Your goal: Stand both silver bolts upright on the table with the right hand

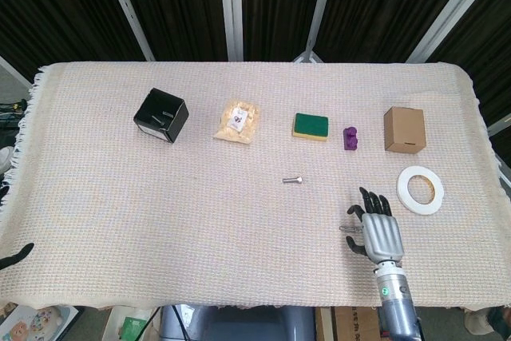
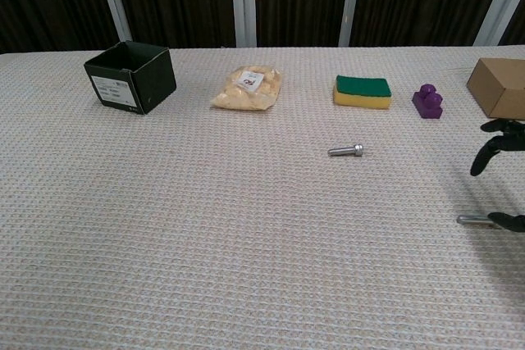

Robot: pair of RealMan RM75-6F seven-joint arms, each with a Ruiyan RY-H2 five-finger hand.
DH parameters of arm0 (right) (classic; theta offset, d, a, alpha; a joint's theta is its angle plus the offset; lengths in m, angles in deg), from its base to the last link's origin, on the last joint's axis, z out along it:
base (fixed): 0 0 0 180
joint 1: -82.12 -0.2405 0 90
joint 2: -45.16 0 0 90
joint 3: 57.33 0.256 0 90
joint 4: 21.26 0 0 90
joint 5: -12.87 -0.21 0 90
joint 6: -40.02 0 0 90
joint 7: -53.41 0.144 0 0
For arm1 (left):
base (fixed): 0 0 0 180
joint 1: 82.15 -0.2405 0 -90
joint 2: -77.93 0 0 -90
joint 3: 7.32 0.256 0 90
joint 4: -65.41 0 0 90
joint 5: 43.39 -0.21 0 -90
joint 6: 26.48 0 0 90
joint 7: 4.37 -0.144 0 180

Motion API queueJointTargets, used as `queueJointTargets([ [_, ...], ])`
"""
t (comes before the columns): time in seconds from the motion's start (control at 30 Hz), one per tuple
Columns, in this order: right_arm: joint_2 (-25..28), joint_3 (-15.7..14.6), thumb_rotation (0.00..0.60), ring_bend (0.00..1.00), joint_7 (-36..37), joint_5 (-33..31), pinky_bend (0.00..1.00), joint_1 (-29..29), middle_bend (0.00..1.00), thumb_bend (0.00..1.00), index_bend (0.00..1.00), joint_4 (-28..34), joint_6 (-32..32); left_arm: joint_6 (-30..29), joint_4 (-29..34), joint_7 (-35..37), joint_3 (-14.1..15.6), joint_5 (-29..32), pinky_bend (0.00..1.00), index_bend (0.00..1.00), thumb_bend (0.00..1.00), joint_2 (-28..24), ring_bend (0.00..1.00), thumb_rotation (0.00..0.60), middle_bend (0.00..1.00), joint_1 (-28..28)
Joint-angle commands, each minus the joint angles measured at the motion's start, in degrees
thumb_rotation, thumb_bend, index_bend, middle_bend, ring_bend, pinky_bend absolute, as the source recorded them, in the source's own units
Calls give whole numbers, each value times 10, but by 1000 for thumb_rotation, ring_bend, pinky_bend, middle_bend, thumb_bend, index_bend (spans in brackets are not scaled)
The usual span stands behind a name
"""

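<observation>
Nothing stands between the two bolts; the clutter lies beyond them. At ten o'clock sits the black box (image 1: 160, 115), then the snack bag (image 1: 238, 121) at eleven, the green sponge (image 1: 310, 125) at twelve and the purple block (image 1: 350, 138) beside it. The far bolt (image 1: 293, 180) lies flat near the middle, untouched. The near bolt (image 1: 346, 229) lies flat at five o'clock, its head seemingly under the thumb of the right hand (image 1: 378, 231), whose fingers hang spread and hold nothing. Best pinch the shank near the head, then tip it up onto the head. The cardboard box (image 1: 404, 128) and tape roll (image 1: 420, 189) sit at three o'clock, well apart.
</observation>
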Motion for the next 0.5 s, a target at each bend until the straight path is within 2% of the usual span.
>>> queueJointTargets([
  [0.03,-45,9,600,35,-44,-35,11,-23,3,317,394,-18,13,1,0,1,0,0,154,103,122,-1,0,600,63,1],
  [0.2,-58,10,600,37,-52,-56,10,-32,3,371,401,-34,14,1,-1,3,-1,1,154,104,122,-1,0,600,63,1],
  [0.5,-53,2,600,37,-32,-60,10,-32,3,379,409,-41,19,-1,-1,4,-1,1,154,104,122,-1,0,600,63,0],
])
